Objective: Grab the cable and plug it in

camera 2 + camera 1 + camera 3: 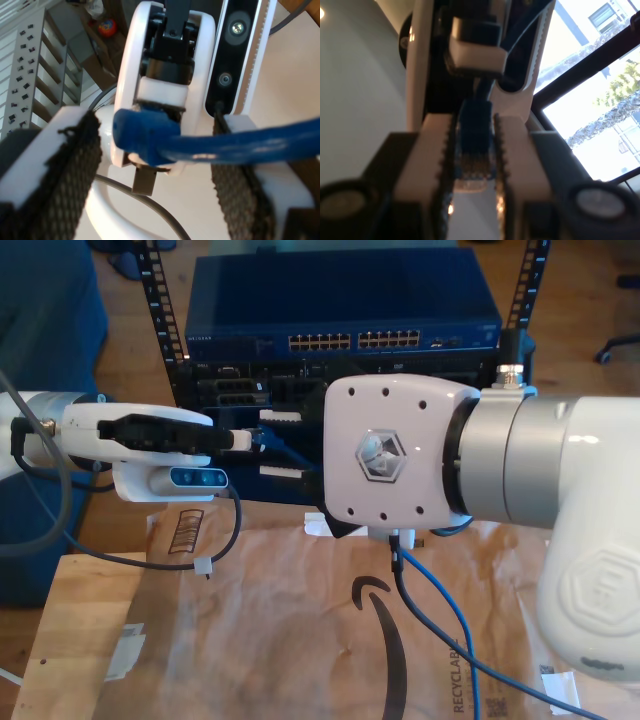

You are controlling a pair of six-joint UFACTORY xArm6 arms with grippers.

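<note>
My first pincer (474, 170) grips the clear-blue plug (472, 175) of the cable (225, 145) between its toothed pads, while the cord runs across my second pincer (160, 165), whose mesh pads stand apart, before the network switch (340, 310).

arms: 2 (130, 445) (520, 490) | pincers: 2, my first pincer (472, 170) and my second pincer (155, 165) | blue cable (450, 615): 1, plug (472, 172) between my first pincer's pads | network switch (340, 310): 1 | cardboard sheet (290, 640): 1
</note>
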